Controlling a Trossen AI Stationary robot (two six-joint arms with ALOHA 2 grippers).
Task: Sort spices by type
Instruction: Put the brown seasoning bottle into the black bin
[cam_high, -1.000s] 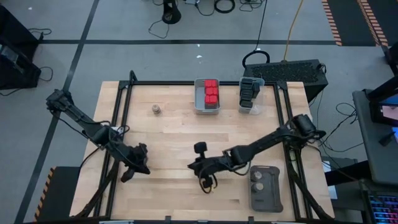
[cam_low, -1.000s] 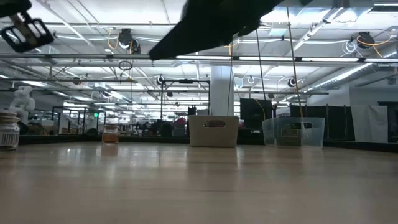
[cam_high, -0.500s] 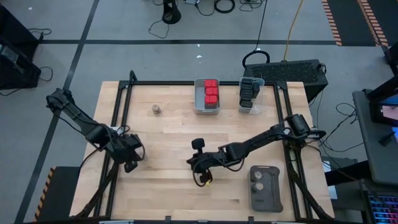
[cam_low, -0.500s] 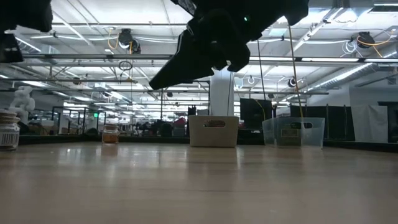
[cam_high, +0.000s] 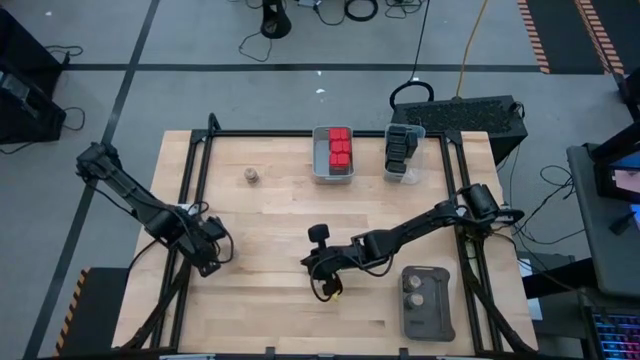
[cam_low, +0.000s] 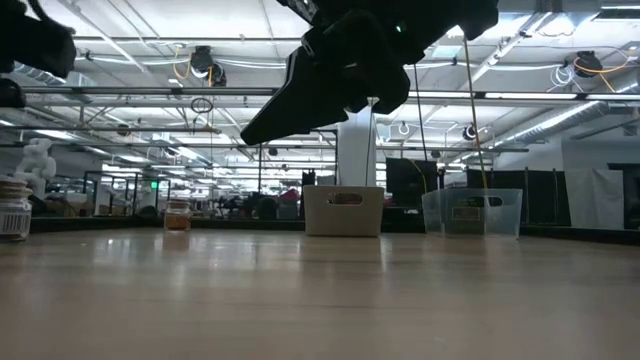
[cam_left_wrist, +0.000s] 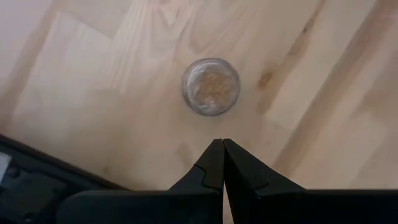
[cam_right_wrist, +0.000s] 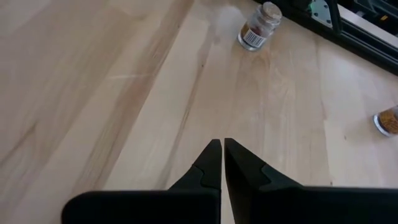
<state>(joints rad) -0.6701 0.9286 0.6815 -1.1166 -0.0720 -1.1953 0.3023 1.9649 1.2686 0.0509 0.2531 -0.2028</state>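
- The table (cam_high: 270, 215) is carrying everything; its left edge is where the coming move is shaping up.
- The left arm is reaching in from the back-left corner, and the left gripper (cam_left_wrist: 222, 142) is hanging over a spot near the left edge, towards the front, with its fingers clenched and grasping nothing.
- The right arm is stretching in from the right edge. The right gripper (cam_right_wrist: 222, 143) is hovering over the front middle of the table, also pinched shut and empty, and is pointing towards the left edge.
- The flat tray (cam_high: 425, 322) is sitting at the front-right corner and holding two round jars (cam_high: 411, 284).
- The grey bin (cam_high: 318, 155) and the clear bin (cam_high: 418, 150) are standing side by side at the back edge, holding the red-capped and the black spices.
- One tan-topped jar (cam_left_wrist: 211, 86) is standing upright almost straight below the left gripper, just ahead of the fingertips, with its long axis running up towards the wrist.
- A second jar (cam_high: 251, 176) is waiting alone towards the back left.
- By my judgement the left arm is much the nearer to the jar below it. It needs to spread its fingers and come straight down around the top.
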